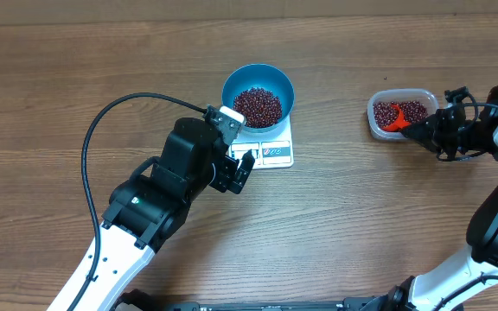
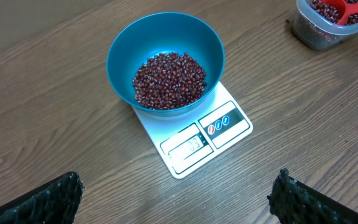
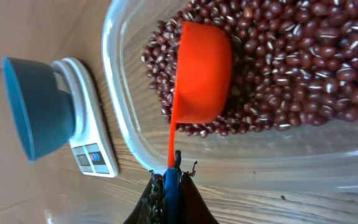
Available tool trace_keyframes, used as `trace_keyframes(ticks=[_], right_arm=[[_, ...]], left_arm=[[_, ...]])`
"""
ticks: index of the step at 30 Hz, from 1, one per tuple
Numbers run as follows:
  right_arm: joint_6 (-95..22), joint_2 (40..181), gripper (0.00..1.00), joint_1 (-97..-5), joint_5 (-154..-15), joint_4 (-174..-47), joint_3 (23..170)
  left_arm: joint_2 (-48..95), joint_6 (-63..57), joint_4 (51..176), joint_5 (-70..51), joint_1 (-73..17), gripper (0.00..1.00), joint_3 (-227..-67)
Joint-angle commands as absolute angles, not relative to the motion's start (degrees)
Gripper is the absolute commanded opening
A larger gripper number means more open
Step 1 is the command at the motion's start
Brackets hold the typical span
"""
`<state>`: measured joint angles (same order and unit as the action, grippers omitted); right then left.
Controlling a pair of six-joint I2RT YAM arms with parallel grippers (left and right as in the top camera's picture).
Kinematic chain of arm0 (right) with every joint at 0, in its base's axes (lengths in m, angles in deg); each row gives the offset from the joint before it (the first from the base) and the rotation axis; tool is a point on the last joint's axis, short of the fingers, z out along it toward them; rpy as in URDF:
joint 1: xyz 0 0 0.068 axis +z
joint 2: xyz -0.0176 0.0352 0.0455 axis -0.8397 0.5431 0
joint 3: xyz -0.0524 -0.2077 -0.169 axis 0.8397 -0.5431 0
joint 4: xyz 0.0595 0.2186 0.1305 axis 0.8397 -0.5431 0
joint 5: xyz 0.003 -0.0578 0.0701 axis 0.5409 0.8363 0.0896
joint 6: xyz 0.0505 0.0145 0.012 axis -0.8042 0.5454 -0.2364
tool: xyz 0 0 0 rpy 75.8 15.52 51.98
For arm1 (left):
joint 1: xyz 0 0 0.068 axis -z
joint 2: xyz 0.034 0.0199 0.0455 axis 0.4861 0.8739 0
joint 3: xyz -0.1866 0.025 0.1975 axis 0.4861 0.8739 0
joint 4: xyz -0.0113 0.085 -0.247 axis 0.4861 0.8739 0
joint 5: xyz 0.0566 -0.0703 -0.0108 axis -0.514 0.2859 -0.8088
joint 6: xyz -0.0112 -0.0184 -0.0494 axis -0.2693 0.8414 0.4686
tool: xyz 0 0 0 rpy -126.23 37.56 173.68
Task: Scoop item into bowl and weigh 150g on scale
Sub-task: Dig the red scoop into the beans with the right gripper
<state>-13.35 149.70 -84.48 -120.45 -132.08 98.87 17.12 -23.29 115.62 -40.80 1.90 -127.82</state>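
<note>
Maroon beans [image 2: 169,81] lie heaped in the bowl [image 2: 120,56]; the bowl sits on the scale [image 2: 238,127], covering its rear half; more beans fill the tub [image 1: 373,121], well apart to the right on the table [image 1: 76,60]. The orange scoop [image 3: 201,71] lies in the tub on the beans; its thin handle is clamped between the shut fingers of the right gripper [image 3: 168,180] at the tub's rim. The left gripper [image 2: 176,199] hovers just in front of the scale, fingers wide apart, holding nothing.

Step, as judged: scooping, with the scoop at the tub for a further load; bowl partly filled. The next move calls for digging the scoop under the beans, lifting it level, carrying it across to the bowl and tipping gently, in small portions as the target nears; the left gripper should keep off the scale so as not to falsify the reading.

Hard to make out: the display digits are too faint to read, so the weight so far is unknown; whether the scoop carries beans cannot be told; the right fingertips are blurred; the right arm is cut off at the overhead frame's edge.
</note>
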Motion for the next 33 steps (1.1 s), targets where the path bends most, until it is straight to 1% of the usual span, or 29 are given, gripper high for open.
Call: trace_keyframes(ticks=[1, 9, 15, 19, 33], right_arm=[[-13.6, 150.2, 0.04, -85.5, -125.5, -131.8, 98.5], [-13.4, 150.2, 0.04, -88.5, -130.1, -132.2, 98.5], [-13.3, 150.2, 0.04, -90.3, -130.7, -133.4, 98.5], [-10.3, 150.2, 0.04, -90.4, -135.4, -134.5, 98.5], [-10.3, 150.2, 0.04, -90.4, -142.0, -134.9, 98.5]], left_arm=[[17.2, -24.4, 115.6, -40.7, 1.7, 1.00, -127.6], [17.2, -24.4, 115.6, -40.7, 1.7, 1.00, -127.6], [17.2, -24.4, 115.6, -40.7, 1.7, 1.00, -127.6], [17.2, -24.4, 115.6, -40.7, 1.7, 1.00, -127.6], [17.2, -24.4, 115.6, -40.7, 1.7, 1.00, -127.6]])
